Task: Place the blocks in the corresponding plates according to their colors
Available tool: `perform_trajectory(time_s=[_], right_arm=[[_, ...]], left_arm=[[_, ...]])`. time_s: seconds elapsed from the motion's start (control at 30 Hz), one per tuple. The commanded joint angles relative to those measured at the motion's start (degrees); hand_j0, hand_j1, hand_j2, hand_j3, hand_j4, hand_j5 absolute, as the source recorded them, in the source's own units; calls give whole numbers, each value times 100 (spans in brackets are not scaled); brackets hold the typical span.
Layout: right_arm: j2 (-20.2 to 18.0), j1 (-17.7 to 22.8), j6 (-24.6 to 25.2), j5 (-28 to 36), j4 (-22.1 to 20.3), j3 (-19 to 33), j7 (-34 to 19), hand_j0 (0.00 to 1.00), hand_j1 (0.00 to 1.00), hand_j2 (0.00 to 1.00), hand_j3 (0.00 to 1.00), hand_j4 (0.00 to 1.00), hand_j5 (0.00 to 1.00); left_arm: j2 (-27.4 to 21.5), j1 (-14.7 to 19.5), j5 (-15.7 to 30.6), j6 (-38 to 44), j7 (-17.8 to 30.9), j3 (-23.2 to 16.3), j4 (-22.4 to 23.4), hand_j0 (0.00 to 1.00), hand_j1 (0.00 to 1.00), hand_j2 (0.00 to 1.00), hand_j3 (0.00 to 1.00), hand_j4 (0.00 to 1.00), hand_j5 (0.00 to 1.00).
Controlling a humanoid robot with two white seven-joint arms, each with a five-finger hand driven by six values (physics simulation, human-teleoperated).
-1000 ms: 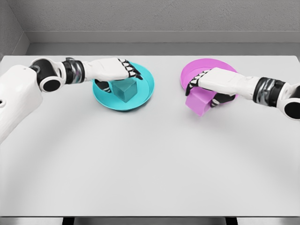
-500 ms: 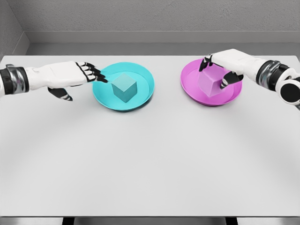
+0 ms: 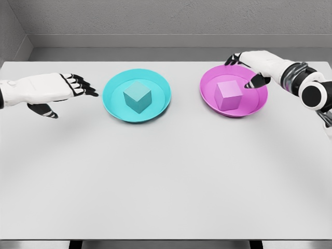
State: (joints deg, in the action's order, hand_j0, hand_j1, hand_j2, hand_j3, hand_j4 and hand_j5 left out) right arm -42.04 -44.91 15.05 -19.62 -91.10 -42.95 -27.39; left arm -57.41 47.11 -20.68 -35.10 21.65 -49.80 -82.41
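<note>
A teal block (image 3: 137,96) rests in the middle of the teal plate (image 3: 115,106). In the magenta plate (image 3: 256,108) sits a magenta block (image 3: 229,95). My left hand (image 3: 65,88) hovers open to the left of the teal plate, fingers stretched toward it and holding nothing. Above the far right rim of the magenta plate my right hand (image 3: 250,66) is open, its fingers spread just clear of the block.
Both plates stand toward the back of a white table (image 3: 166,176). A grey wall runs behind the table's far edge.
The left hand released the teal block and pulled back left, out of the teal plate. The right hand carried the magenta block into its plate, let go and lifted back to the right.
</note>
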Motion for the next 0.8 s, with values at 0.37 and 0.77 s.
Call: perform_trajectory(time_s=[0.37, 0.77], right_arm=[[-1148, 1300, -3790, 19, -742, 1430, -29, 100, 100, 100, 100, 100, 100], [-1614, 2663, -5005, 28, -619, 2546, -12, 100, 100, 100, 100, 100, 100]], left_arm=[[-262, -114, 38, 10, -3, 23, 15, 100, 100, 100, 100, 100, 100], [-385, -220, 38, 10, -3, 102, -3, 100, 100, 100, 100, 100, 100]])
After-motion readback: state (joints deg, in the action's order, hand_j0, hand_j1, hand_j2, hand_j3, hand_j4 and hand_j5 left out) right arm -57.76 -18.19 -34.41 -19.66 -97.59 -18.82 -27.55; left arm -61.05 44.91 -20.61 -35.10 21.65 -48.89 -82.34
